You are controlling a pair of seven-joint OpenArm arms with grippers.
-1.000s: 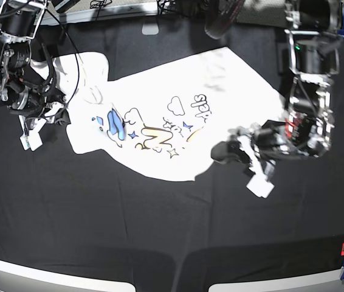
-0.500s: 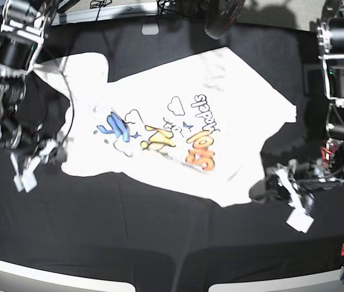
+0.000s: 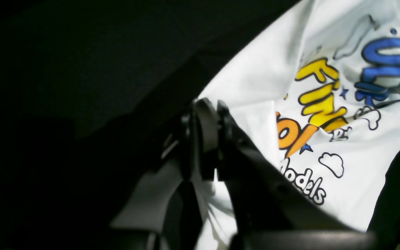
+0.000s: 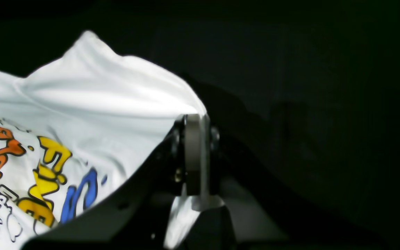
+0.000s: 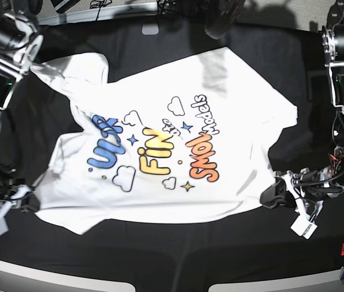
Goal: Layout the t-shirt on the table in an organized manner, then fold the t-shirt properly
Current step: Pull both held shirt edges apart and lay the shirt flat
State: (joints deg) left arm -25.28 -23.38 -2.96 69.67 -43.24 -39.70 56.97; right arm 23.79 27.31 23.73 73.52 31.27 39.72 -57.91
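The t-shirt (image 5: 160, 152) lies print-up across the middle of the black surface (image 5: 160, 261), its hem toward the right and its near side drawn wide. At the base view's left the right gripper (image 5: 5, 210) pinches the near sleeve end between pressed-together fingers (image 4: 193, 152); at the right the left gripper (image 5: 290, 204) pinches the near hem corner the same way.

To finish the spread well, both arms should probably lower the near side evenly, keeping light outward tension, and release only once the cloth rests flat; the far sleeve (image 5: 84, 67) looks rumpled.

The wrist views show cloth clamped in each grip, which the base view blurs. Only the base view shows the whole outline and sleeves.
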